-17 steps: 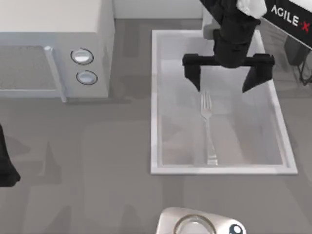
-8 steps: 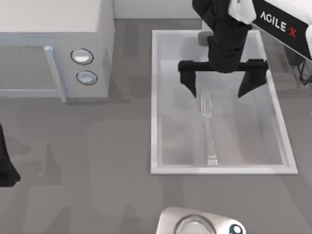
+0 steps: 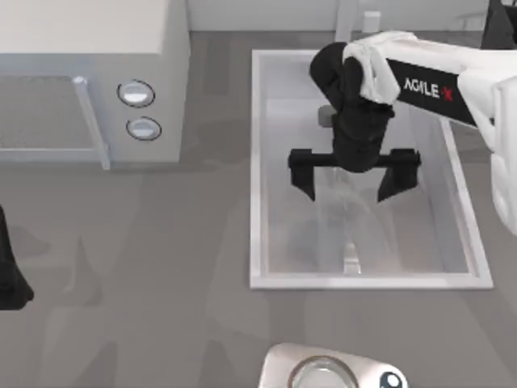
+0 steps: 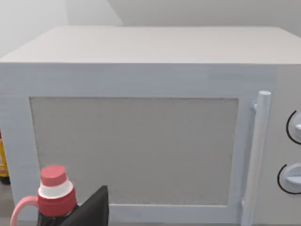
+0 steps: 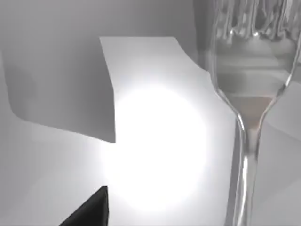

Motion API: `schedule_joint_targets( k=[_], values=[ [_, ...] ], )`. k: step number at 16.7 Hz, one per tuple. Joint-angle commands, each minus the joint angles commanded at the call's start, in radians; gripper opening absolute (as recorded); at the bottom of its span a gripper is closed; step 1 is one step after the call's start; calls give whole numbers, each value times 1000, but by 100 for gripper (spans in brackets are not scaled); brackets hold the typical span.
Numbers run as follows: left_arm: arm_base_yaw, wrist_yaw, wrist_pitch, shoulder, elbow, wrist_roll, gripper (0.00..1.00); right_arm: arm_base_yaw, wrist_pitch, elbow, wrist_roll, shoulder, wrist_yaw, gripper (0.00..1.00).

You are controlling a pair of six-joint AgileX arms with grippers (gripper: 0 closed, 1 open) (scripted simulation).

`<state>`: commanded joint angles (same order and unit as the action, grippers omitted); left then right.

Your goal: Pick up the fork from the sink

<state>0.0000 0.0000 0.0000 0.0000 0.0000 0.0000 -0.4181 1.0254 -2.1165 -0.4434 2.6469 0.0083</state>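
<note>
We're in a kitchen, rendered in simulation: a white microwave (image 3: 89,81) with 2 round knobs (image 3: 136,94), a pale sink (image 3: 257,162) set into the grey counter (image 3: 161,283), a red-capped bottle (image 4: 54,197) nearby.

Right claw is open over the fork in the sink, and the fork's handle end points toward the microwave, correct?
Not quite. The top view shows the right claw open over the fork in the sink, but the handle runs toward the sink's near rim, not the microwave.

Shiny silver fork (image 5: 249,117), pale grey-white sink (image 3: 257,162), black right pincer (image 3: 354,179).
</note>
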Motion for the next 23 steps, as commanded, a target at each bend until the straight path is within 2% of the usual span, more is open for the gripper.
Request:
schedule_joint_targets(
  k=[3, 8, 21, 23],
  values=[
    [0, 0, 0, 0, 0, 0, 100, -2, -100, 67, -1, 43, 1, 100],
    [0, 0, 0, 0, 0, 0, 100, -2, -114, 78, -1, 51, 1, 100],
    [0, 0, 0, 0, 0, 0, 100, -2, -114, 78, -1, 51, 1, 2],
    [0, 0, 0, 0, 0, 0, 100, -2, -114, 78, -1, 51, 1, 0]
  ],
)
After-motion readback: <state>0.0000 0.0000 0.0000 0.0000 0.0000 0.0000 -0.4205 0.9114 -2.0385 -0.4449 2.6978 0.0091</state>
